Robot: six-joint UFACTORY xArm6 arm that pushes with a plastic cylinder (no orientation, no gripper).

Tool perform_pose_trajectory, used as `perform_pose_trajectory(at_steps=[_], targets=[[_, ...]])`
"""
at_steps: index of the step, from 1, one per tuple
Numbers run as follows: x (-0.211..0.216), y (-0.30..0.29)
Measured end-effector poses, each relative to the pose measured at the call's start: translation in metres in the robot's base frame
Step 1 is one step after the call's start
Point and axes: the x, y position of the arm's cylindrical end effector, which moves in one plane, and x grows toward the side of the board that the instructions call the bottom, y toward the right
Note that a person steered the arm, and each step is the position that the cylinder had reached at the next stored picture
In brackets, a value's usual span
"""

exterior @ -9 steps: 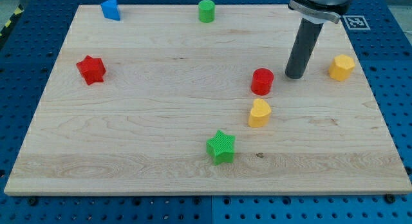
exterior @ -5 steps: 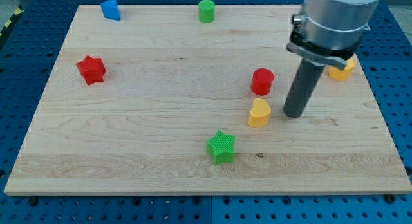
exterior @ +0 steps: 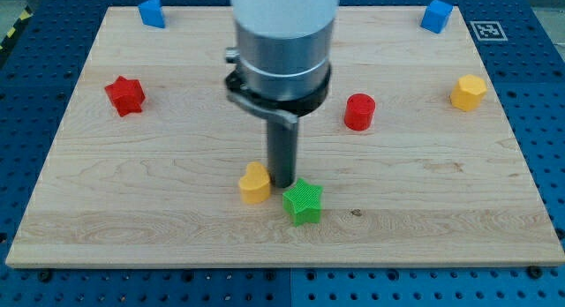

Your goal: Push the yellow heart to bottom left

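Observation:
The yellow heart [exterior: 254, 183] lies on the wooden board [exterior: 159, 228], a little left of the board's middle and toward the view's bottom. My tip [exterior: 282, 183] stands right against the heart's right side. The green star [exterior: 303, 201] sits just below and right of my tip, almost touching it. The arm's body hides the board's top middle.
A red star [exterior: 124, 95] lies at the left. A blue block [exterior: 152, 11] is at the top left and another blue block [exterior: 436, 15] at the top right. A red cylinder [exterior: 359, 112] is right of my rod. A yellow hexagon [exterior: 468, 93] is at the far right.
My tip swung down from beside the red cylinder and moved left, pushing the yellow heart left and slightly down past the green star. The arm now hides the green cylinder at the top.

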Motion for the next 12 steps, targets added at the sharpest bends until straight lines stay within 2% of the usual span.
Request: perform_pose_trajectory(at_steps=[3,5,7,8,12], targets=[[0.019,-0.117],[0.02,-0.112],[0.05,-0.106],[0.05,-0.106],[0.051,-0.173]])
